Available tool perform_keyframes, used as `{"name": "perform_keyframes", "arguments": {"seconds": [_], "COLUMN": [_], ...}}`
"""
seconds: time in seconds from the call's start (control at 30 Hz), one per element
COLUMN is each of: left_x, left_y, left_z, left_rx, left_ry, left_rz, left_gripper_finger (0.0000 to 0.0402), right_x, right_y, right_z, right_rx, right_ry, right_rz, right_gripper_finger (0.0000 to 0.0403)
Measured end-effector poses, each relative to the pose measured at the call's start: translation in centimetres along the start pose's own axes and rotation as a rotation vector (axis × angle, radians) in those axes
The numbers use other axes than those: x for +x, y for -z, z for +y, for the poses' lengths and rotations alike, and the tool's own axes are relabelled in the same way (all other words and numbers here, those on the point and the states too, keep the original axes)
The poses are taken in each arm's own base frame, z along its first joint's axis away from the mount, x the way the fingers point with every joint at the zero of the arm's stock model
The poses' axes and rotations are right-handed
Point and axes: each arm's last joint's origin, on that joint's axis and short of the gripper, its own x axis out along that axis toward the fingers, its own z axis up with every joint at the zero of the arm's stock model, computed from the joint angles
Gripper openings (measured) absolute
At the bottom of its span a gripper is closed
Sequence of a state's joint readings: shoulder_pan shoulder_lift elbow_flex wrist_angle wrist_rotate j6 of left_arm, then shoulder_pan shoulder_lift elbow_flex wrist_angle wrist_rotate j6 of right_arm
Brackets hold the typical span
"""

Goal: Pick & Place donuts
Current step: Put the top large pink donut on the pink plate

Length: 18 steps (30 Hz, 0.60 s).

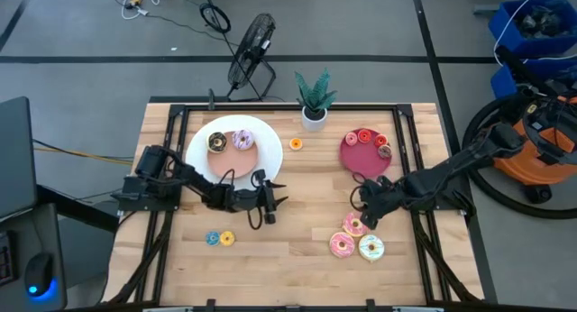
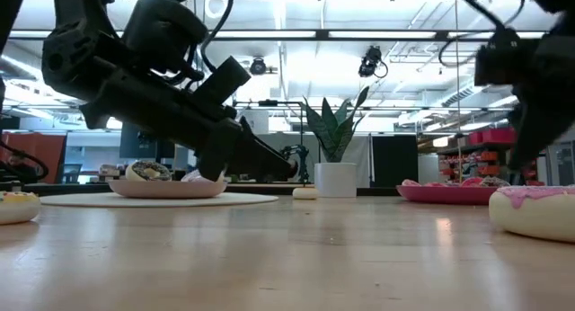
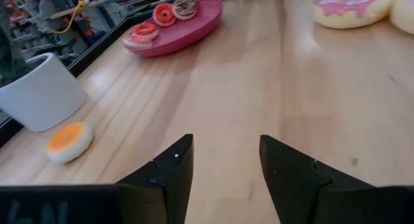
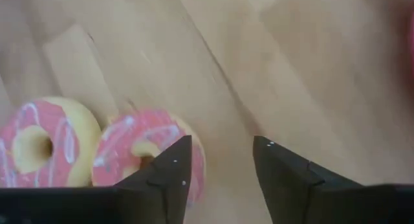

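Observation:
Three larger donuts lie flat on the wood at the near right: two pink ones [image 1: 353,224] [image 1: 341,245] and a white one [image 1: 370,248]. My right gripper [image 1: 365,211] hangs open just above the first pink donut [image 4: 145,153], pointing steeply down, with nothing between its fingers [image 4: 220,159]. A chocolate donut [image 1: 217,142] and a purple donut [image 1: 242,139] rest on the pink plate [image 1: 203,163]. My left gripper [image 1: 275,204] stands open and empty [image 3: 226,153] low over the table's middle, pointing toward the right edge.
The magenta dish [image 1: 361,163] at the far right holds small donuts [image 1: 363,137]. A small orange donut [image 1: 296,144] lies near the potted plant [image 1: 315,100]. Tiny blue [image 1: 212,238] and yellow [image 1: 226,238] rings sit near the front left. Bare wood lies between the arms.

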<state>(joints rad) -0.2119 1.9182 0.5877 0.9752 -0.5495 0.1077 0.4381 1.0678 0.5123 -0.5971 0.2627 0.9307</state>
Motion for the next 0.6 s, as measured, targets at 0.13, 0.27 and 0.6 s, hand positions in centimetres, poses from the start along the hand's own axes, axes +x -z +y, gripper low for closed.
{"name": "perform_keyframes", "arguments": {"seconds": [0.13, 0.27, 0.6], "left_x": [0.3, 0.4, 0.4], "left_y": [0.1, 0.1, 0.1], "left_z": [0.6, 0.7, 0.7], "left_rx": [-0.037, -0.052, -0.053], "left_ry": [-0.019, -0.024, -0.024], "left_rz": [0.006, 0.007, 0.007], "left_gripper_finger": [0.0181, 0.0181, 0.0181], "right_x": [1.1, 2.1, 3.2], "right_y": [1.1, 1.6, 2.1], "right_z": [-0.5, -0.6, -0.4], "right_rx": [0.061, 0.054, -0.143], "right_ry": [-0.042, -0.126, -0.179], "right_rz": [0.056, 0.036, 0.012], "right_gripper_finger": [0.0225, 0.0286, 0.0291]}}
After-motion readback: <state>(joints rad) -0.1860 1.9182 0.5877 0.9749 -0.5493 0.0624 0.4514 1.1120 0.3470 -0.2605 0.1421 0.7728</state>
